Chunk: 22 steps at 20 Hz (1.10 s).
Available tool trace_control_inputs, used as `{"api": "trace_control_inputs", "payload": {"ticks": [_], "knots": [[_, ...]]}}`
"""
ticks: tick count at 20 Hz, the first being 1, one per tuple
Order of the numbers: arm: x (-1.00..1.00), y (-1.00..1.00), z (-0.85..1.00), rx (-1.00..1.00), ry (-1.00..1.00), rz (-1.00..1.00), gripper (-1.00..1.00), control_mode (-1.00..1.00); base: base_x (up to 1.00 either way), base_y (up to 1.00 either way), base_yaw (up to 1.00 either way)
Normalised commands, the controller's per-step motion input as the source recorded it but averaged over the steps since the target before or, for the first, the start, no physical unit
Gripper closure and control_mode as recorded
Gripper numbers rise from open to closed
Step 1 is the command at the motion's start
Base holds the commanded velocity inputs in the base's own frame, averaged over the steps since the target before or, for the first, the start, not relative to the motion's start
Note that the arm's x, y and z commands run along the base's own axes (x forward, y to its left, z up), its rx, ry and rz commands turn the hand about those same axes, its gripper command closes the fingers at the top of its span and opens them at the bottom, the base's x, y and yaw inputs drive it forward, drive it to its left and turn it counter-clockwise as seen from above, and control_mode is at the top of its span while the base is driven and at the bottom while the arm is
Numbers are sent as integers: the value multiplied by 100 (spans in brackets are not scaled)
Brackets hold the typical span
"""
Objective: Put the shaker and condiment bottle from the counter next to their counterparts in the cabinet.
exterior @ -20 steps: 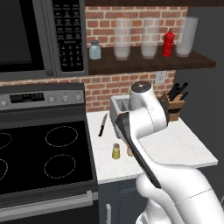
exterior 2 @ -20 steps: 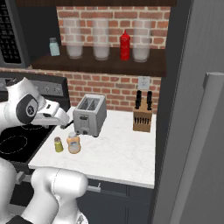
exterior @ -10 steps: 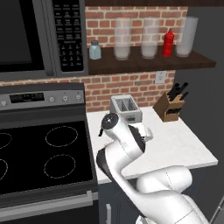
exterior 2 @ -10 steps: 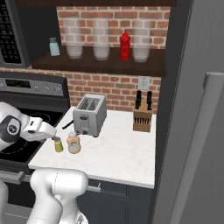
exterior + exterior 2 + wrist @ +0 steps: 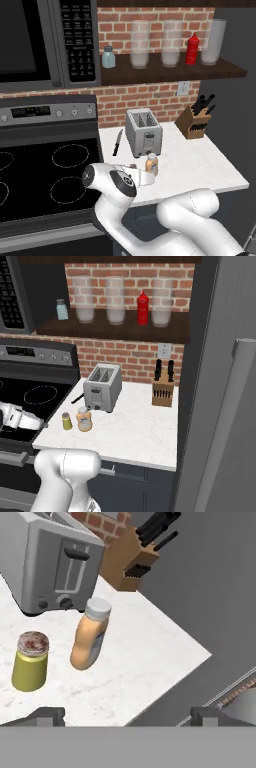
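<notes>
1. Since half a second ago the arm has swung lower and toward the stove side; in the right base view the gripper (image 5: pixel 42 425) now sits just off the counter's (image 5: pixel 135 436) left edge, level with the two small containers, where before it hung a little higher over the cooktop (image 5: pixel 45 175).
2. The shaker (image 5: pixel 31 661) and the condiment bottle (image 5: pixel 90 639) have not moved: both stand upright and side by side near the counter's front-left corner, in front of the toaster (image 5: pixel 102 387).
3. The hand is wide open and holds nothing: in the hand view its two dark fingertips (image 5: pixel 45 716) stand far apart at the bottom, short of both containers.
4. The shaker (image 5: pixel 66 421) is the one nearer the left edge; the condiment bottle (image 5: pixel 84 419) stands just beside it, toward the counter's middle. They do not touch.
5. A black-handled knife (image 5: pixel 117 142) lies along the left edge, beside the toaster (image 5: pixel 143 132).
6. The knife block (image 5: pixel 162 390) stands near the back-right corner; between it and the toaster, and across the front right, the stone is bare.
7. On the cabinet (image 5: pixel 170 72) above, the blue-grey shaker (image 5: pixel 108 57) stands at the left end and the red squeeze bottle (image 5: pixel 191 49) toward the right, with translucent jars (image 5: pixel 140 44) between and one beyond the bottle.
</notes>
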Motion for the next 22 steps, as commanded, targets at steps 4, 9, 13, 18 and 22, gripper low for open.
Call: {"api": "trace_control_inputs", "payload": {"ticks": [4, 9, 13, 18, 22], "knots": [[0, 0, -46, 0, -44, -15, -100, -100, 0, 0, 0], [5, -1, -30, 0, -25, 0, -100, -100, 0, 0, 0], [10, 0, -4, -1, 0, 0, -100, -100, 0, 0, 0], [63, 0, 0, 0, 3, -1, -100, -100, 0, 0, 0], [50, 8, -6, 0, 1, -2, -100, -100, 0, 0, 0]]}}
